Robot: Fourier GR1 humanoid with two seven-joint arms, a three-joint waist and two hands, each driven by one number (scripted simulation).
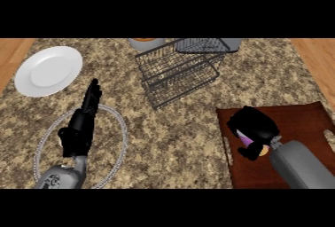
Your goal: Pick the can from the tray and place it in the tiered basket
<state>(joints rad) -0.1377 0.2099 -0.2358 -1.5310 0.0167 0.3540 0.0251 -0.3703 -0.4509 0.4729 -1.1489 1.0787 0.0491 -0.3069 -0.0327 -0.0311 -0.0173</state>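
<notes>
1. Right now my right hand (252, 126) is down over the tray (301, 119), the brown one at the right side of the counter (177, 133), with its fingers curled inward as if round something.
2. Under those fingers I can make out a sliver of purple and white and a spot of orange near the wrist; I take that to be the can (246, 138), standing on the left part of the tray, mostly hidden by my own hand.
3. So I judge this to be the grasping step: my right hand closes on the can, and I cannot tell whether the can has left the tray surface yet.
4. My left hand (83, 119) is at the left of the view, fingers straight and pointing away from me, holding nothing; it lies over a glass-like ring (121, 133) on the counter and takes no part in this.
5. The tiered basket (180, 71), dark wire, stands toward the back of the counter, well apart from the tray, up and to the left of my right hand.
6. Next, I think, the can must go straight up clear of the tray's rim, then travel forward and left toward the basket.
7. The wire tiers look narrow and slanted in this view, so the can should come in above an open tier and stay upright before I let go.
8. A white plate (47, 71) sits at the far left, out of the way.
</notes>
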